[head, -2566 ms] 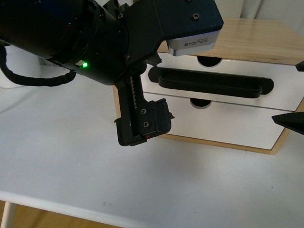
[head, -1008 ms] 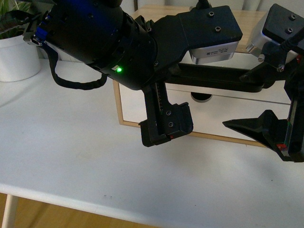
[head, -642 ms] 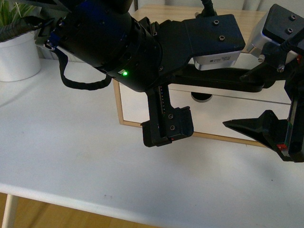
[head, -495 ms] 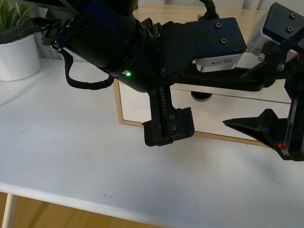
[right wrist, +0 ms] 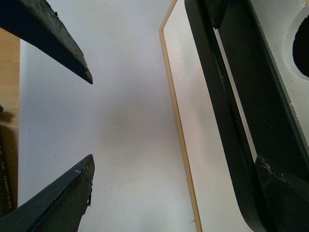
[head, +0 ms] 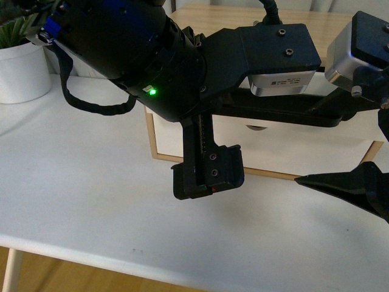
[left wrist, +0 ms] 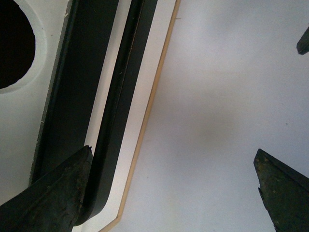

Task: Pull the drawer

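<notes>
Drawer sits in the wood-framed cabinet on the white table. Left gripper and right gripper are both spread wide. Each has one finger against the bar handle, and nothing is clamped.

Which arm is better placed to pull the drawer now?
Left and right equally. The left gripper and the right gripper are both open, each with one finger tucked inside the handle of the drawer near its own end; a joint pull seems likeliest.

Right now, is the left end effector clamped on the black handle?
No, the left end effector is wide open, one finger beside the handle.
</notes>
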